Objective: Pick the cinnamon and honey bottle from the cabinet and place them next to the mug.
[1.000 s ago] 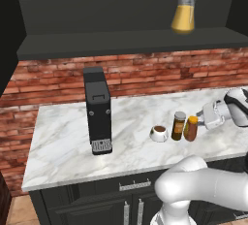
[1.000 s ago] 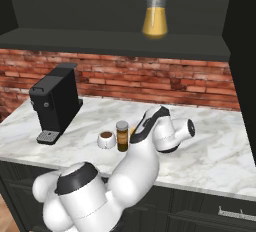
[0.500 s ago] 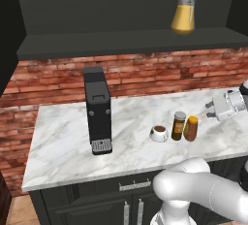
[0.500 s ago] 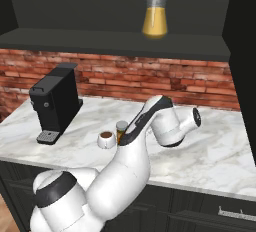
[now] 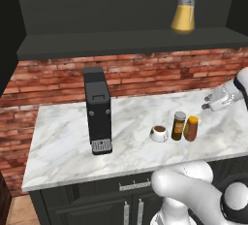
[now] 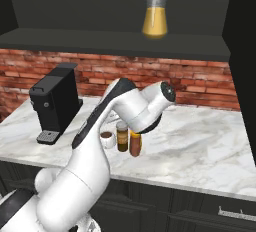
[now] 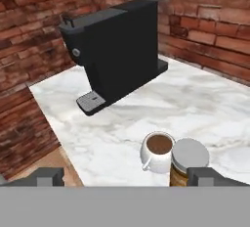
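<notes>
- Since a second ago the gripper (image 5: 207,105) has pulled up and off to the right, away from the honey bottle (image 5: 191,128); the bottle has not shifted.
- The honey bottle stands upright on the marble counter (image 5: 68,136), just beside the cinnamon jar (image 5: 178,125), which sits just beside the mug (image 5: 158,133): a tidy row, so both deliveries look finished.
- From the hand camera, the mug (image 7: 157,150) and the jar's grey lid (image 7: 189,154) lie below; the fingertips (image 7: 46,176) stand wide apart with nothing between them.
- The shelf (image 5: 126,42) holds a pitcher of orange liquid (image 5: 183,11), not part of the job.
- The coffee machine (image 5: 97,109) stands well left, clear of the row.
</notes>
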